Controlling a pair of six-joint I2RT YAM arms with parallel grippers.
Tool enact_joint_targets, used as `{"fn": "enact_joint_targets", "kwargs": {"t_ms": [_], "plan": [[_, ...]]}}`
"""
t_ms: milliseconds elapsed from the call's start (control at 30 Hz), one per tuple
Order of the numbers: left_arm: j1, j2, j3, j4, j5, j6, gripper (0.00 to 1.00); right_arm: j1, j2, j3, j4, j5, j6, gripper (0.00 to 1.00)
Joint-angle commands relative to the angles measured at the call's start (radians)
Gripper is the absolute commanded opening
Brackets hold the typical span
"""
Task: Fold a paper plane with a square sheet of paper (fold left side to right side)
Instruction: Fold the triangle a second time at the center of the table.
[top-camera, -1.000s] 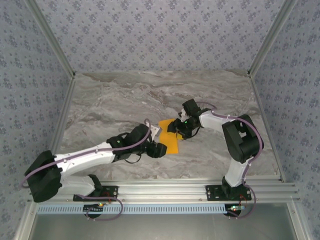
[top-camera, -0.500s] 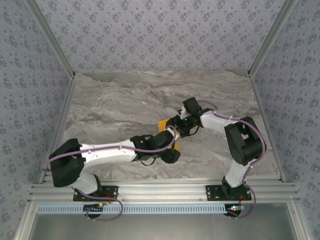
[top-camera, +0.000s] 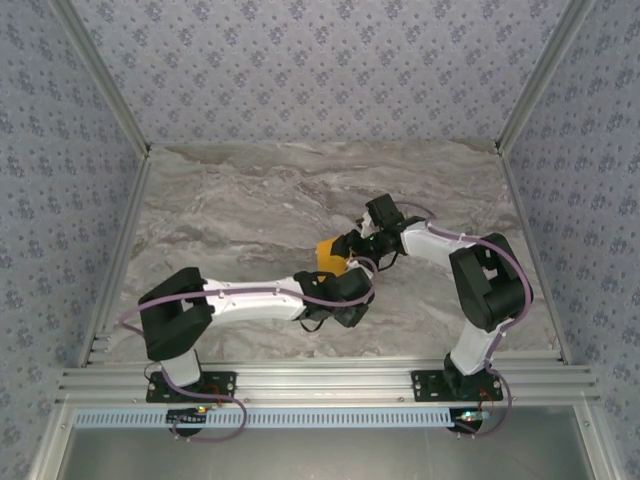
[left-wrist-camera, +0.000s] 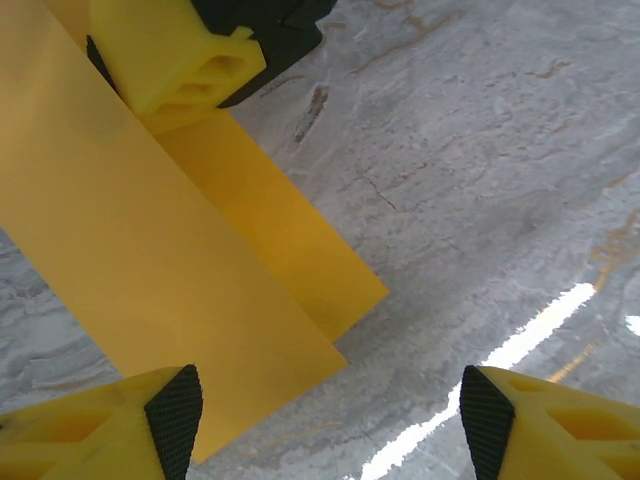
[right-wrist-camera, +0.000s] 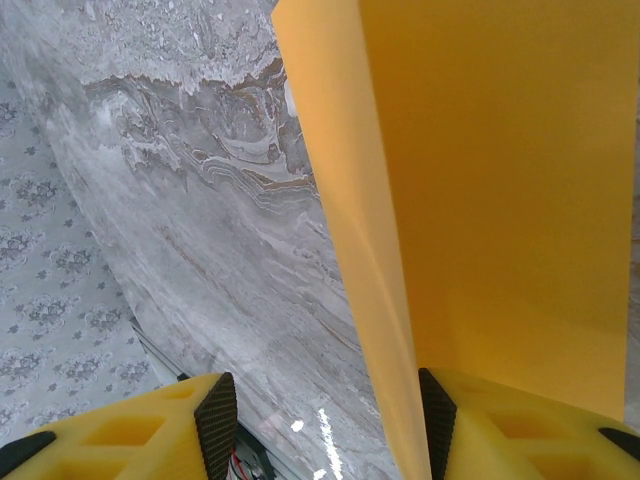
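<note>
1. The sheet of paper (top-camera: 328, 252) lies on the table (top-camera: 220, 210) near its middle, between the two claws.
2. The left claw (left-wrist-camera: 330, 420) hangs over a corner of the sheet, with one finger above paper and the other above bare table.
3. The right claw (right-wrist-camera: 325, 425) sits at the sheet's right edge.

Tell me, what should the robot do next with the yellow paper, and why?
Probably lower the left gripper and press the fold flat. The square sheet of paper already lies doubled over on the table, the left jaws stand open above its near edge, and the right gripper seems to steady its far end.
</note>
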Motion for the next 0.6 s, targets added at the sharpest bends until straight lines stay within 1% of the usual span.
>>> {"fn": "enact_joint_targets", "kwargs": {"t_ms": [0,100,200,300,367,433,467,567], "plan": [[-0.027,0.052,0.07,-0.082,-0.135,0.015,0.7,0.01,-0.019,-0.009,0.002,-0.021,0.023,0.54],[-0.041,0.096,0.109,-0.109,-0.185,0.021,0.68,0.011,-0.018,-0.009,0.003,-0.02,0.025,0.55],[-0.048,0.115,0.123,-0.113,-0.207,0.02,0.63,0.011,-0.017,-0.011,0.004,-0.02,0.024,0.54],[-0.05,0.114,0.124,-0.12,-0.218,0.016,0.55,0.012,-0.017,-0.011,-0.001,-0.016,0.018,0.54],[-0.05,0.108,0.119,-0.122,-0.225,0.015,0.46,0.012,-0.015,-0.014,-0.003,-0.013,0.015,0.55],[-0.05,0.098,0.111,-0.12,-0.228,0.016,0.34,0.012,-0.013,-0.014,-0.004,-0.01,0.012,0.54],[-0.05,0.093,0.106,-0.118,-0.228,0.016,0.29,0.012,-0.013,-0.014,-0.006,-0.007,0.01,0.54],[-0.049,0.079,0.089,-0.114,-0.232,0.01,0.18,0.013,-0.012,-0.012,-0.019,0.004,-0.003,0.54]]}}
